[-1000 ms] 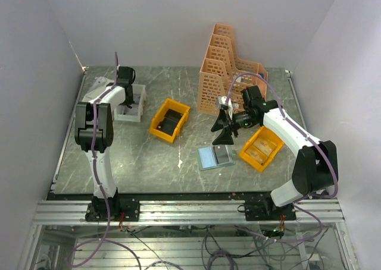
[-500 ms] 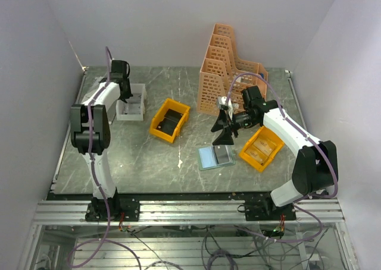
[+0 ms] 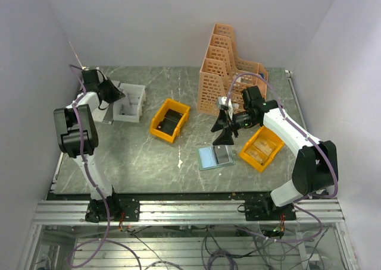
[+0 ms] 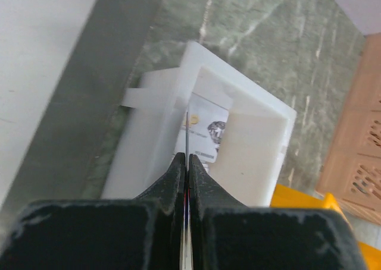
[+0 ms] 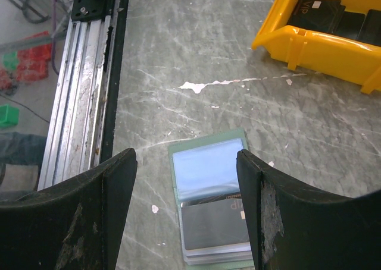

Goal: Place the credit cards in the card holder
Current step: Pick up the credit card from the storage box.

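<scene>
Grey-green soft folding card holder (image 3: 215,157) lies open and flat on the marbled stone-look table (image 3: 143,163), nearest you, right of centre. In the R wrist view you see a clear bluish pocket on one half and a dark card (image 5: 211,223) w/ pale lettering tucked in the other half. R gripper (image 3: 224,133) hangs just above the holder's far edge, fingers spread wide apart, nothing btw them. From the wrist cam the holder shows in the gap.

Just right of the holder sits a yellow plastic bin (image 3: 274,138), set diagonal, w/ the tan credit cards (image 3: 256,152) lying inside. Farther back, centre, a second yellow plastic bin (image 3: 161,135) holds dark flat cards, one marked VIP.

Far left you have a white rectangular open box (image 3: 140,103) w/ a printed white paper (image 4: 205,133) in it. L gripper (image 3: 113,93) is at the box's left side, fingers pinched together on a thin flat piece (image 4: 187,130) seen edge-on; can't tell what it is. Peach-orange lattice file rack (image 3: 226,62) stands at the far edge.
</scene>
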`<control>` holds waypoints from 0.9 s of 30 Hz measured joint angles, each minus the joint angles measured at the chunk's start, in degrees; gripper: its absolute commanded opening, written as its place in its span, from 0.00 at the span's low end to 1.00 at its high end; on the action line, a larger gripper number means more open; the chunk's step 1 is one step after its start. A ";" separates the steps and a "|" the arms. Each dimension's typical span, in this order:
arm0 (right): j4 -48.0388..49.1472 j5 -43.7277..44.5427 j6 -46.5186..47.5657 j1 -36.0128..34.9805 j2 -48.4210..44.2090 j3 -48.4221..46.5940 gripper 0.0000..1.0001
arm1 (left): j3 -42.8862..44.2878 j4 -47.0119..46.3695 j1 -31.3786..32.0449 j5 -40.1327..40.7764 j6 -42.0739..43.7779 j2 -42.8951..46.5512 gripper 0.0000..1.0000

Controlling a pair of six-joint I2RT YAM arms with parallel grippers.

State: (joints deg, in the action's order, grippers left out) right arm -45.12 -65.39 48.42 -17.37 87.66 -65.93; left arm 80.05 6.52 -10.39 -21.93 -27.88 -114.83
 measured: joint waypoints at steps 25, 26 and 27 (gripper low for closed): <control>-0.24 0.00 0.26 0.00 0.00 0.00 0.68 | -1.05 -3.10 -0.83 -11.26 -2.82 -1.27 0.19; -0.24 0.00 0.26 0.00 0.00 0.00 0.68 | -1.05 -2.80 -0.83 -11.26 -2.49 -1.27 0.20; -0.24 0.00 0.26 0.00 0.00 0.00 0.68 | -1.05 -2.40 -0.83 -11.26 -2.27 -1.27 0.20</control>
State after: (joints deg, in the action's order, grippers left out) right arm -45.36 -65.39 48.69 -17.37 87.66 -65.93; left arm 79.00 4.12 -11.22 -33.19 -30.15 -116.09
